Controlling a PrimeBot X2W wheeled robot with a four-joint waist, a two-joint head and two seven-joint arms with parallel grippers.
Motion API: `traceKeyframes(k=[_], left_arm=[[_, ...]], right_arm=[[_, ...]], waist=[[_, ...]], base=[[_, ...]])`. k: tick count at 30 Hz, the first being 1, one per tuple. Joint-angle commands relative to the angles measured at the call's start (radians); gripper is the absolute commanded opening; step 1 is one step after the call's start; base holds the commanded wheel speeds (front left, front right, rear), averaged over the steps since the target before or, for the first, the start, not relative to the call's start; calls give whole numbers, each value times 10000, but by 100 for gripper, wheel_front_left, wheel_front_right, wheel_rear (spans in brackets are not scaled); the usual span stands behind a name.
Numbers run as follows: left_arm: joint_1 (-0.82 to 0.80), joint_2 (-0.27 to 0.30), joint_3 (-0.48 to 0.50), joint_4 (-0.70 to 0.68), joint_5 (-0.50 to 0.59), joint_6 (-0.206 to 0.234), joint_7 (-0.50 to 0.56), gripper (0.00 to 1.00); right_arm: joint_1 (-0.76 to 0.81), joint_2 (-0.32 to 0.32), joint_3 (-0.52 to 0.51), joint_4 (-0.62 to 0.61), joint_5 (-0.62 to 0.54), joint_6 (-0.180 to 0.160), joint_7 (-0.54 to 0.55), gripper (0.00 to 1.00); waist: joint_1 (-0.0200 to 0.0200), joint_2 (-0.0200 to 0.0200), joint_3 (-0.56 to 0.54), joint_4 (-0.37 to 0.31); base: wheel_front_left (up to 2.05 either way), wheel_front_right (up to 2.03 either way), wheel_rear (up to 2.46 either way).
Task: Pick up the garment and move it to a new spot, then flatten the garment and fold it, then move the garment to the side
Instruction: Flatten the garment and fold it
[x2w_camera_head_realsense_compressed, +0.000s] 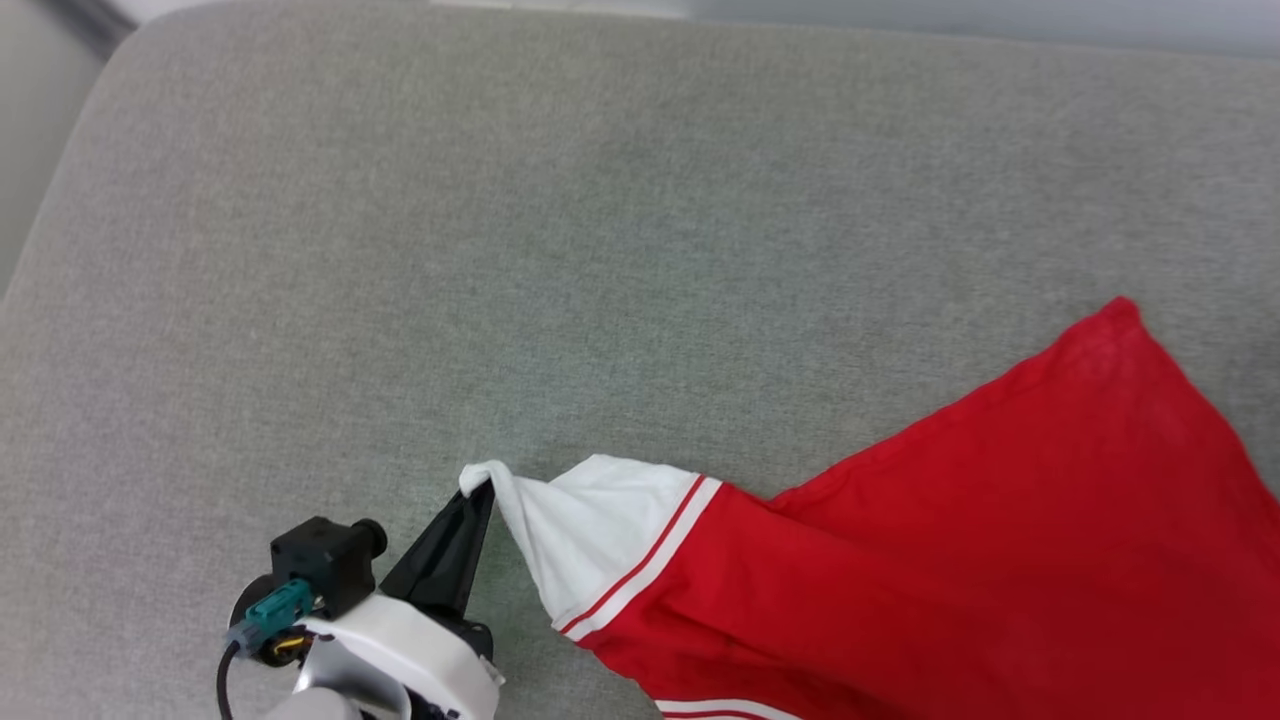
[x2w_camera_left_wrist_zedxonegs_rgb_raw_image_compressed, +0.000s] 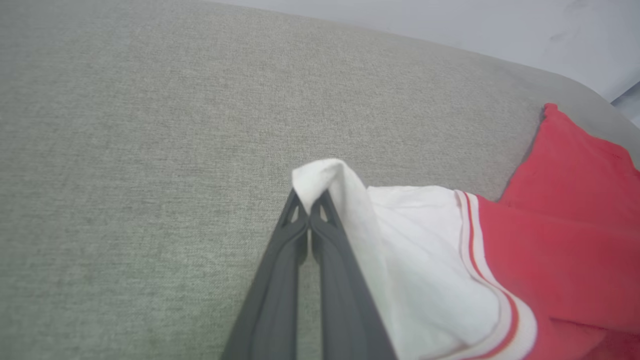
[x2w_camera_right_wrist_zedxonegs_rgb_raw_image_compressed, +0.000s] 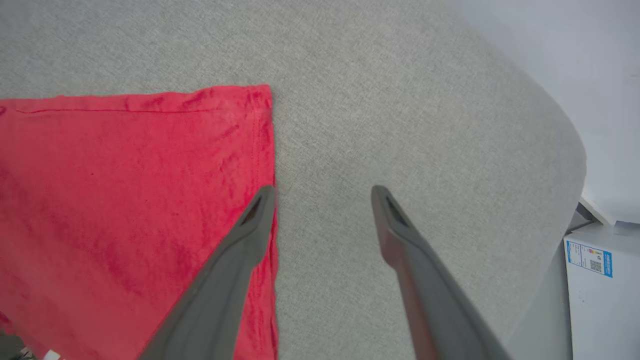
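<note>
Here, in the head view, my left gripper sits at the lower left, its two dark fingers pinched together on the tip of the white sleeve of the garment. The sleeve cloth rises to a small peak at my fingertips. From there the garment stretches away to the right: white sleeve first, then a band of red-and-white striped trim, then the red body, which spreads across the lower right of the grey fabric surface and ends in a pointed corner near the right edge.

Seen from my left wrist, the left gripper has both fingers closed side by side, with a fold of white cloth wrapped over their tips.

Seen from my right wrist, the right gripper has its fingers spread wide with nothing between them. One finger lies over the straight side edge of the garment; the other is over bare grey fabric. I cannot tell whether either finger touches down. The red cloth here lies flat, with a square hemmed corner. A white box with a blue label stands past the rounded edge of the surface.
</note>
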Motion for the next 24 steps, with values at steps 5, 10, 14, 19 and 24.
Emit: traceKeyframes(k=[5,10,14,19,24], left_arm=[[-752,-455,-121,163,285,-266,-73,0],[-976,-620,-102,252,374,-362,-89,0],[-1090,-742,-122,353,408,-408,-95,0],[-1116,-886,-77,555,437,-503,-113,0],[-1079,-841,90,711,506,-572,-139,0]], right_arm=[[-2534,1567,1921,1623,-1208,-4,947,100],[-3112,2071,2788,2661,-1592,-4,824,100],[-2911,2265,3259,3185,-1497,-4,646,100],[-2434,2161,4254,3641,-1263,15,645,0],[-3015,2136,4051,3564,-945,-3,-362,0]], waist=[[-1,0,1055,721],[-1,0,1391,911],[-1,0,1473,1003],[-1,0,1433,928],[-1,0,1017,649]], base=[[0,0,0],[0,0,0],[0,0,0],[0,0,0],[0,0,0]])
